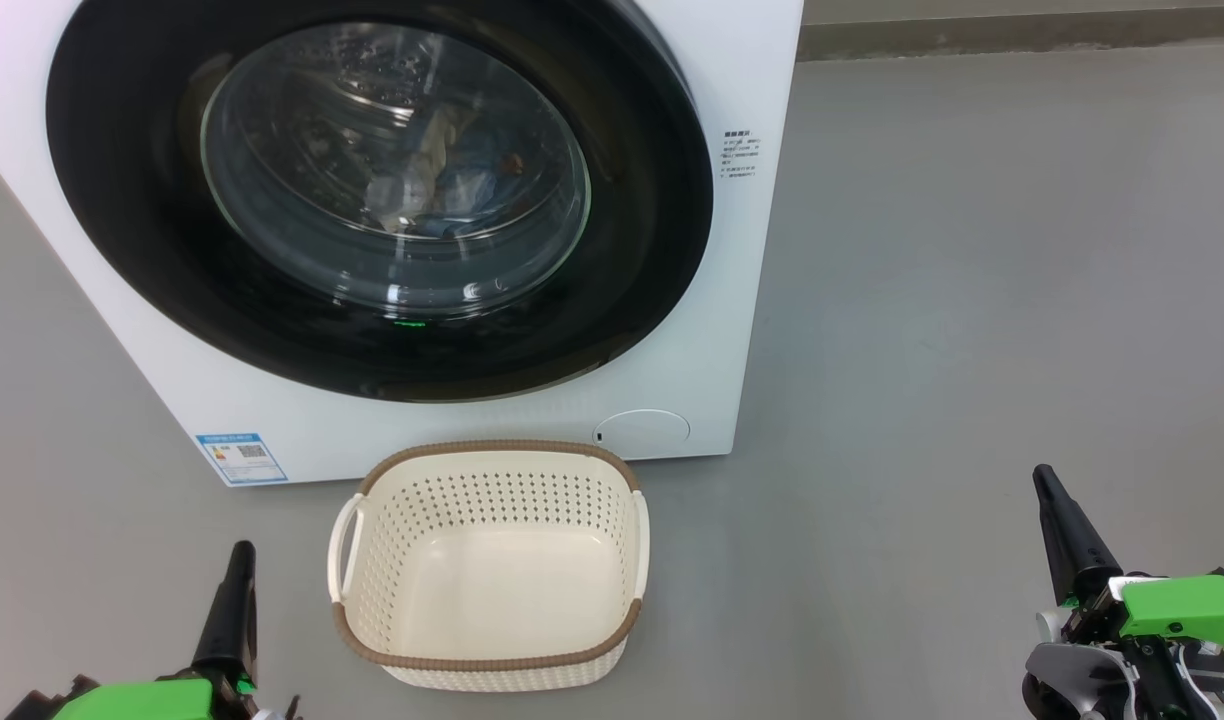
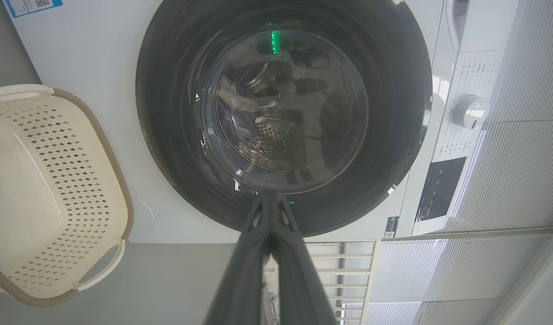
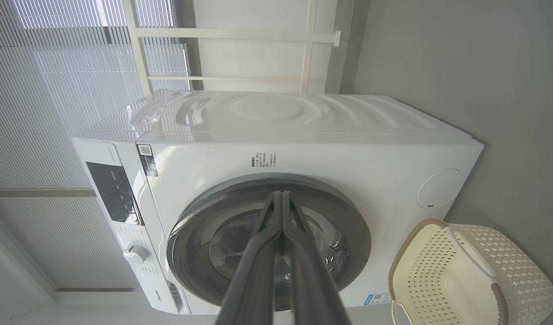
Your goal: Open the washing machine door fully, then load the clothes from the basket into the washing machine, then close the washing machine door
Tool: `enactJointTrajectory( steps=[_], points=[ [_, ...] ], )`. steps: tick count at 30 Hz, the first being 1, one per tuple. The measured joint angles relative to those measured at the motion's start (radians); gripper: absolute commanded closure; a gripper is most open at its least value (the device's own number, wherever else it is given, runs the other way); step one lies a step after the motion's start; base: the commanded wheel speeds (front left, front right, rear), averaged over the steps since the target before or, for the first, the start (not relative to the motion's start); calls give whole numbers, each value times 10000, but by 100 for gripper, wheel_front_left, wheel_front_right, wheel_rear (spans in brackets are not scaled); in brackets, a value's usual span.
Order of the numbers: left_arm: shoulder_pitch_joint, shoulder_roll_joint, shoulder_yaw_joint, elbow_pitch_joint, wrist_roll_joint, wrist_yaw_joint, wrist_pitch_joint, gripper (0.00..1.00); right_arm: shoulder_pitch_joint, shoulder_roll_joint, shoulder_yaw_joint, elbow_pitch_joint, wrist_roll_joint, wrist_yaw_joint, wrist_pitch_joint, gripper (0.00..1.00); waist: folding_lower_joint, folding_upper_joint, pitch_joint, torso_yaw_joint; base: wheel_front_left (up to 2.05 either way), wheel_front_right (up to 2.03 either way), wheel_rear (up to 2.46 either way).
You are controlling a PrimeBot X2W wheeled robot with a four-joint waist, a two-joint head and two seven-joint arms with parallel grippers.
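The washing machine (image 1: 732,300) fills the upper left of the head view, with its round black door (image 1: 132,250) flat against the front, closed. Through the glass window, light blue and pale clothes (image 1: 452,175) lie in the drum. The cream basket (image 1: 492,565) with a brown rim stands on the floor before the machine, nothing in it. My left gripper (image 1: 240,552) is shut at the lower left, beside the basket. My right gripper (image 1: 1044,475) is shut at the lower right, well apart from it. In the left wrist view the door (image 2: 168,113) and basket (image 2: 55,198) show; in the right wrist view the machine (image 3: 303,153) and basket (image 3: 466,280).
Grey floor (image 1: 972,250) spreads to the right of the machine. The control panel with a white knob (image 2: 470,111) sits on the machine's top front. A white rail (image 3: 240,34) and pale blinds stand behind the machine.
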Motion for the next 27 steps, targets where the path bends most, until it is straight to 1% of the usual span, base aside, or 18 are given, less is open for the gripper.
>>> enactJointTrajectory(
  steps=[27],
  points=[
    [0, 0, 0, 0, 0, 0, 0, 100, 0, 4, -6, 0, -2, 0, 2, 100, 0, 0, 0, 0, 0, 0, 0]
  ],
)
